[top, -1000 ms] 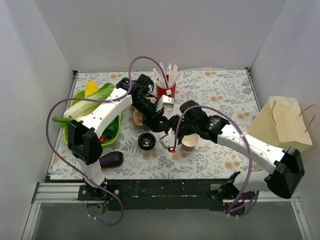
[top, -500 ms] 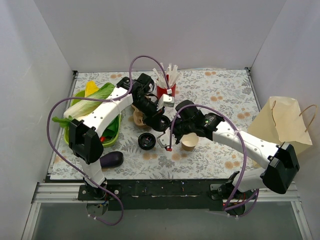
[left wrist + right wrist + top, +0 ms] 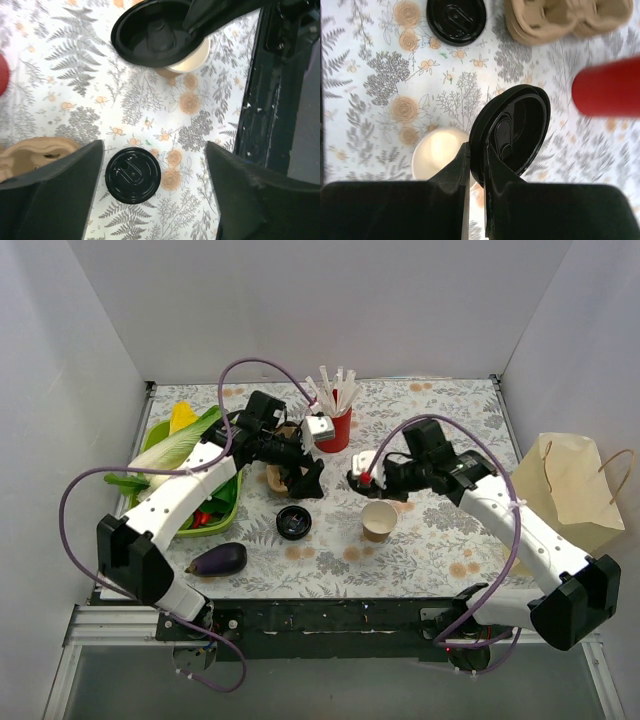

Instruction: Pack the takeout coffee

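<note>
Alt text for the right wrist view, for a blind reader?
The right gripper pinches a black lid by its rim, over the open paper cup. A second black lid, a pulp cup carrier and a red cup sit beyond.

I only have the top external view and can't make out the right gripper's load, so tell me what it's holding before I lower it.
Observer: The right wrist view shows the right gripper pinching a black lid by its rim.
Operator: Give me its line-up with the cup.
Observer: In that view the lid overlaps only the right edge of the open coffee cup; it is not centred over it.
Operator: Now report the left gripper.
Observer: The left wrist view shows the left gripper open, with a second black lid lying on the table between its fingers.
</note>
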